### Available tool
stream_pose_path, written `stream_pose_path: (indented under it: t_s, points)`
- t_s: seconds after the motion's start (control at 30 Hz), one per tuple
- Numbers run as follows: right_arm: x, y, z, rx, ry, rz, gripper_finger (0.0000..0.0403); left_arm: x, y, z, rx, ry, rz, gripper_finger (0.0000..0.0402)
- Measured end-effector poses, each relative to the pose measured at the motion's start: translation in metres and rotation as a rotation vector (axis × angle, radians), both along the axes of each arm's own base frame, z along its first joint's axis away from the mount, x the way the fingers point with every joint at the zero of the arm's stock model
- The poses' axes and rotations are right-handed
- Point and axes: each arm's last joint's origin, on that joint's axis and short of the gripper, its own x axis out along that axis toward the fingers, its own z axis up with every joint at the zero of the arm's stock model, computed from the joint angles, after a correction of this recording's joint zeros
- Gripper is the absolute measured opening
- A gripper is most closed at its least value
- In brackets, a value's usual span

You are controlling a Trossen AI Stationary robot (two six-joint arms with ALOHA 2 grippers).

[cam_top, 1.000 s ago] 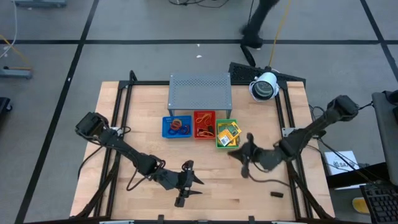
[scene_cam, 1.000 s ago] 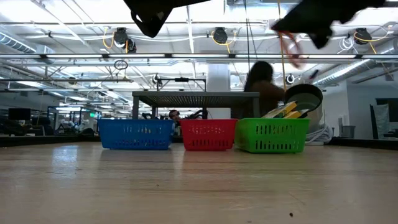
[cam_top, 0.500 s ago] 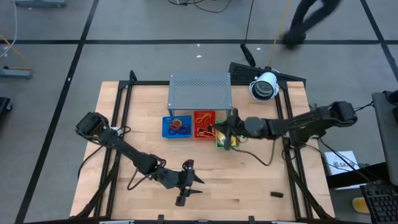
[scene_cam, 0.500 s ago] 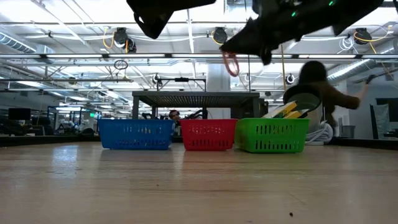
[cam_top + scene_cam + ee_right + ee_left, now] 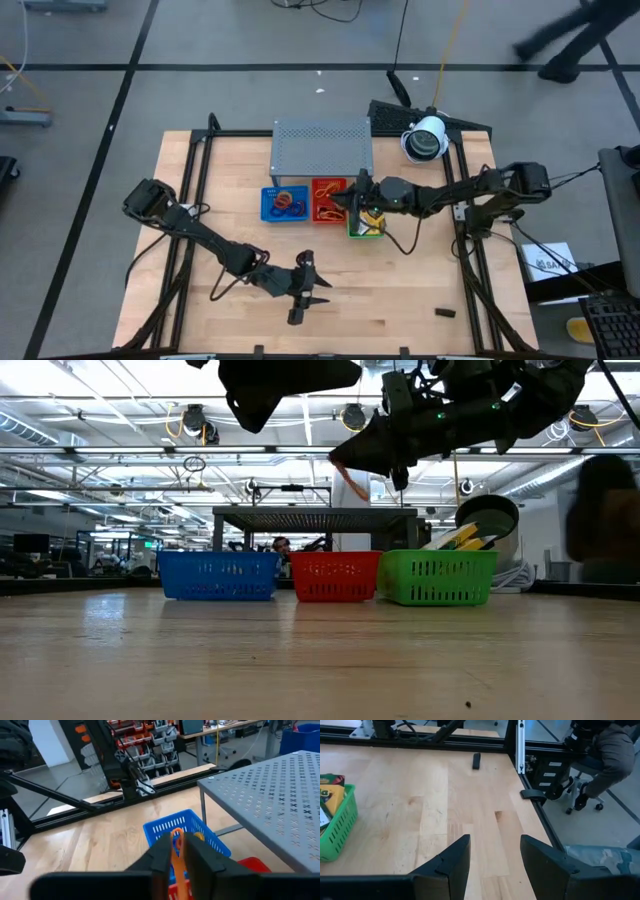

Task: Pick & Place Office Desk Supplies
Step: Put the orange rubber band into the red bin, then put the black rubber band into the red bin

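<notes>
My right gripper (image 5: 341, 203) hovers over the red tray (image 5: 327, 188), shut on a thin orange rubber band (image 5: 176, 837). In the low view the band (image 5: 351, 482) dangles high above the trays. The blue tray (image 5: 270, 205) holds rings and bands, and the green tray (image 5: 356, 232) holds yellow-and-green packets (image 5: 368, 210). My left gripper (image 5: 303, 303) stands open over bare wood near the table's front edge, with nothing between its fingers (image 5: 454, 862). A tiny black piece (image 5: 445, 312) lies flat on the table at the front right. My right gripper pinches the rubber band between its two fingers (image 5: 161, 854); the strand (image 5: 178, 851) runs through the narrow gap. The fingers lie about level and point toward the table's left. The band hangs slack below them, lifted clear above the red tray.
The grey perforated shelf (image 5: 322, 145) stands just behind the three trays. A white round device (image 5: 425, 140) sits at the back right corner. Black frame rails (image 5: 462, 190) run along the table's sides. Bare wood lies in front of the trays.
My right gripper has swept from in front of the green tray toward the table's far left, crossing that tray, and now stands over the red tray. The orange band has travelled with it, hanging clear.
</notes>
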Motion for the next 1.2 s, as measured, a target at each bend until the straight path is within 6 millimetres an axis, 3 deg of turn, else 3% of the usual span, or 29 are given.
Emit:
stream_pose_path:
  t_s: [0.4,0.53,0.73,0.83,0.97,1.1,1.2]
  points:
    - [-0.001,0.0,0.011,-0.07,-0.078,0.004,0.0193,0.0,0.0,0.0,0.005,-0.001,-0.002,0.0182]
    - [0.0,0.001,0.013,-0.028,-0.104,0.033,0.0218,0.0,0.0,0.0,0.006,-0.002,-0.003,0.0182]
    - [-0.001,0.015,0.012,-0.04,-0.093,0.347,0.0219,0.0,-0.001,0.0,0.007,-0.001,-0.006,0.0182]
    - [-0.006,0.035,0.015,0.024,-0.06,0.535,0.0211,-0.001,-0.002,0.0,0.007,-0.001,-0.01,0.0182]
    - [-0.021,0.078,0.013,0.13,0.078,0.717,0.0202,-0.003,-0.005,0.0,0.008,-0.004,-0.012,0.0182]
    - [-0.043,0.126,0.022,0.123,0.103,0.747,0.0201,-0.002,-0.009,-0.005,0.015,-0.017,0.028,0.0182]
    - [-0.063,0.155,0.034,0.082,0.043,0.745,0.0201,0.004,-0.014,-0.023,0.024,-0.015,0.023,0.0182]
